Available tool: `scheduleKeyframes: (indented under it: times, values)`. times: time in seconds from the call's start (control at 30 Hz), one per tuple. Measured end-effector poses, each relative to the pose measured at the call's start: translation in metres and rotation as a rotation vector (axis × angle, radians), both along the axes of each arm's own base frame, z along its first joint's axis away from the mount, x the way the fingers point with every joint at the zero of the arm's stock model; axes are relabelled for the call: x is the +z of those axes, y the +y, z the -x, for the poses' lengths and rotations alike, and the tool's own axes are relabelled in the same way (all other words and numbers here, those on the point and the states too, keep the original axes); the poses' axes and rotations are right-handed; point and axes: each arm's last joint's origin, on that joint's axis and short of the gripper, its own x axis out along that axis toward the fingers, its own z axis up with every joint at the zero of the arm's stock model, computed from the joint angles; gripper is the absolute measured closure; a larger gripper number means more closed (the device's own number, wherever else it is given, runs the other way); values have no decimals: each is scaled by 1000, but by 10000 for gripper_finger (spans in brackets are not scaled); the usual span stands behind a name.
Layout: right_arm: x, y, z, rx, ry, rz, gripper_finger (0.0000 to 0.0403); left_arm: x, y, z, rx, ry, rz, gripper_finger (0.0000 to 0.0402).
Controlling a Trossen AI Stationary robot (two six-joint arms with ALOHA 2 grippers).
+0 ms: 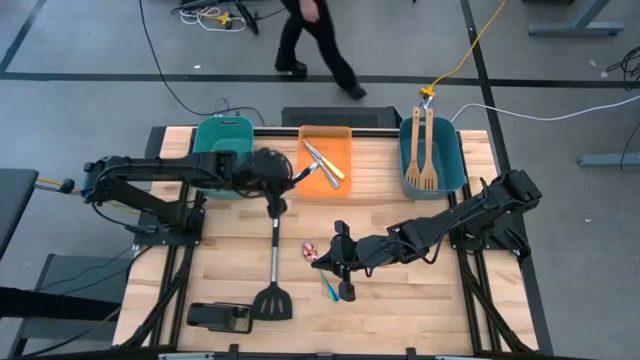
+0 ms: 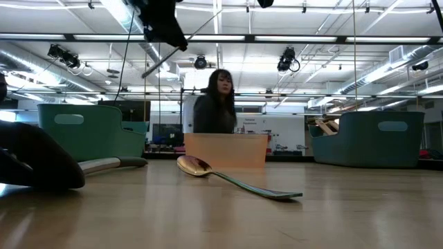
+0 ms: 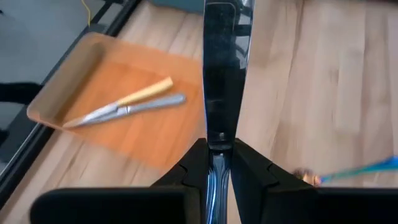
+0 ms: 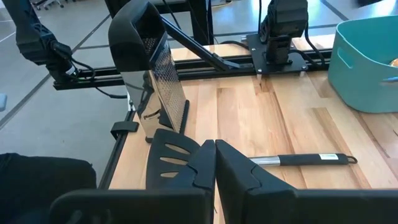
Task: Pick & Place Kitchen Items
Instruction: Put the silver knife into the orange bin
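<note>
While the left gripper clamps a slim, slippery steel utensil, it may twist. The right gripper sits closed, empty.

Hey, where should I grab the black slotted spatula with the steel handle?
Take the black slotted spatula by its steel mid-handle from above, fingers across the shaft: it lies flat, clear on both sides, while the wide head hugs the table. The left gripper is shut on a silver utensil; the right gripper holds nothing.
</note>
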Motion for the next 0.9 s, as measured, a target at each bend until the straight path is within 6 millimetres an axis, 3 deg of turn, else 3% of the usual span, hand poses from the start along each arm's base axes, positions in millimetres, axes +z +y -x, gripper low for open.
scheduleKeyframes:
  times: [0.43, 0.9]
  values:
    - [0, 0, 0, 0, 1, 0, 383, 8, 64, -12, 51, -237, 106, 350]
    - [-1, 0, 1, 0, 16, 7, 383, -40, 125, -44, 138, -244, 236, 350]
